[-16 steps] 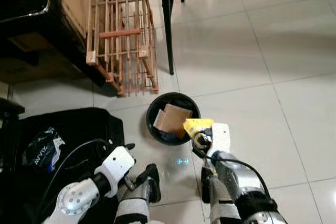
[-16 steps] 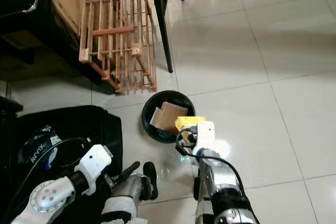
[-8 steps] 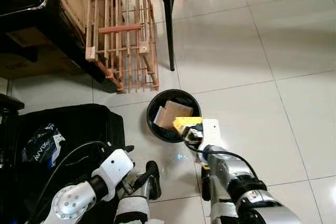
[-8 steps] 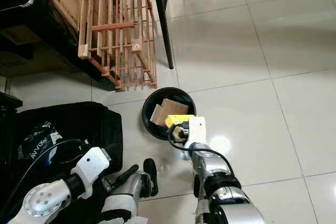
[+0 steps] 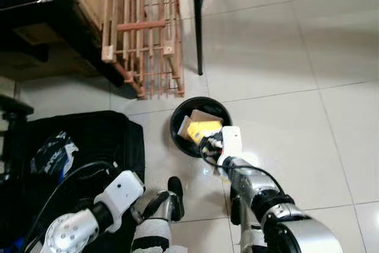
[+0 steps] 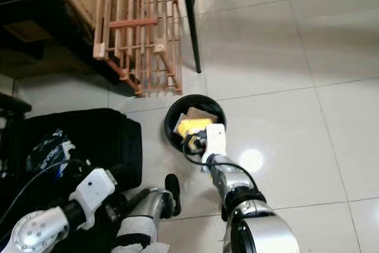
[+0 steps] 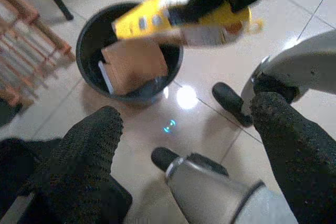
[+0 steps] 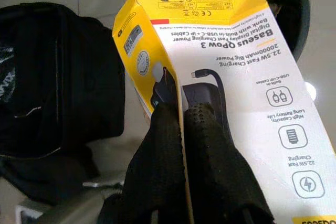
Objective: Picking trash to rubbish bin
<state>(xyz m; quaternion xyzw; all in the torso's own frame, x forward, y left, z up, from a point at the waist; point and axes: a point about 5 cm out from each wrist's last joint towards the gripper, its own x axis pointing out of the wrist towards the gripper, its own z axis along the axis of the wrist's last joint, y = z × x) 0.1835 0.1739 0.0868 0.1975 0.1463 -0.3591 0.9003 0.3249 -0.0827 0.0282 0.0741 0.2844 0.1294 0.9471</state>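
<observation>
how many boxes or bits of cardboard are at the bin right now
2. A yellow box is held by the right pincer over the black bin. A brown cardboard piece lies inside the bin. More may be hidden beneath it.

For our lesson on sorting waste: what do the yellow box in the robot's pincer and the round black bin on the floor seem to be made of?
Yellow box: printed cardboard with a slight sheen, shown by its folded edges and flat printed panels. Black bin: probably plastic, with a smooth, dark, thin round rim, though metal cannot be ruled out.
</observation>
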